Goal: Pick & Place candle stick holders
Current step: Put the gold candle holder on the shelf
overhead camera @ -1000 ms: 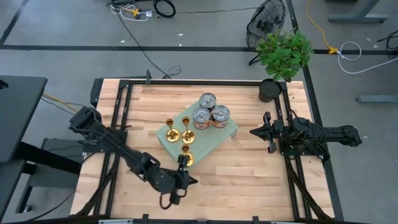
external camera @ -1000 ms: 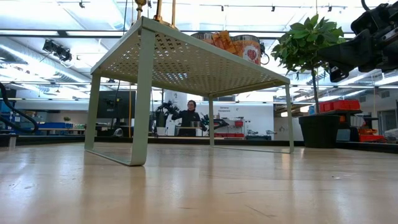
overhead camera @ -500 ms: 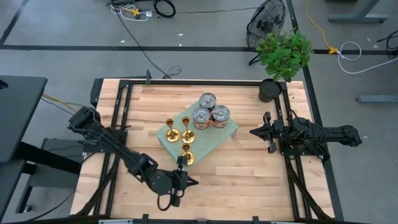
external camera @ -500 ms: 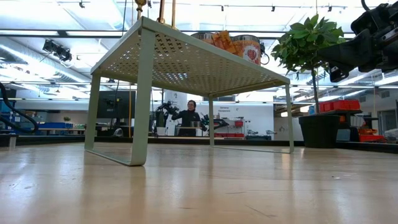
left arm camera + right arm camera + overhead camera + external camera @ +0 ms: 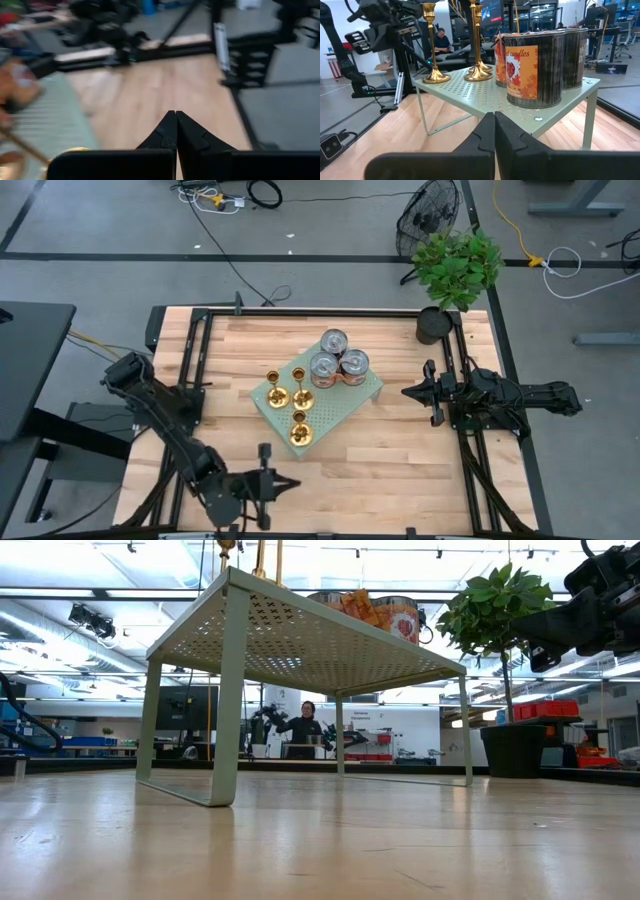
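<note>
Three shiny gold candle stick holders [image 5: 291,402], flared bases, thin stems, stand on the green rack [image 5: 345,405]; left gripper [image 5: 268,484] nearby, fingers together, empty; right gripper [image 5: 408,392] likewise closed.

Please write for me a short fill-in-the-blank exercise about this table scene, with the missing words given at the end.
1. The candle stick holders standing on the green perforated shelf number ____.
2. Next to them on the same shelf stand three tin ____.
3. The left gripper is off the shelf, above the bare table, and its fingers are ____.
4. The potted plant stands at the table's far corner on the ____ arm's side.

Missing words: three; cans; shut; right
</note>
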You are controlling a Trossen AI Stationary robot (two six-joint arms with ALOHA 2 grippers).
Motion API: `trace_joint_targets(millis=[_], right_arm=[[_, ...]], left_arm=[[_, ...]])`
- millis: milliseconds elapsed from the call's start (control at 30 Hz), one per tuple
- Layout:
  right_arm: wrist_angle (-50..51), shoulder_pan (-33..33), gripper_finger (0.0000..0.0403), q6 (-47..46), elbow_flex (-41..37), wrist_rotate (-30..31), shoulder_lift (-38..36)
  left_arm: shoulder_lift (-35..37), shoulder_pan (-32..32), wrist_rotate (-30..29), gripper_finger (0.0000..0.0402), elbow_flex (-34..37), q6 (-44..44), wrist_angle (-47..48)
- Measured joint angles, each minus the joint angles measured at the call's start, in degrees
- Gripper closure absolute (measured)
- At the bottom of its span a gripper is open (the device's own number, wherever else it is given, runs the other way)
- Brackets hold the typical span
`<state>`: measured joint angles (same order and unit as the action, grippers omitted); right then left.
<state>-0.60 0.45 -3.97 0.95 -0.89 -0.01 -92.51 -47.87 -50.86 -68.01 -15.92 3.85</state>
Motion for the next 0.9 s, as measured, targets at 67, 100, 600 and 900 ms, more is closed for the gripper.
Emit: trace_joint_targets(millis=[67, 100, 600, 900], right_arm=[[0.0, 0.0, 0.04, 0.0, 0.0, 0.0, 0.0], [0.0, 0.0, 0.04, 0.0, 0.0, 0.0, 0.0], [0.0, 0.0, 0.04, 0.0, 0.0, 0.0, 0.0], [0.0, 0.0, 0.04, 0.0, 0.0, 0.0, 0.0]], left_arm=[[0.0, 0.6, -3.2, 0.0401, 0.0, 0.0, -0.6], [0.0, 1.0, -3.9, 0.0401, 0.0, -0.1, -0.8], [-0.1, 8.5, -6.0, 0.0401, 0.0, -8.0, -0.6], [-0.1, 9.9, -8.1, 0.0401, 0.0, -9.0, -0.6]])
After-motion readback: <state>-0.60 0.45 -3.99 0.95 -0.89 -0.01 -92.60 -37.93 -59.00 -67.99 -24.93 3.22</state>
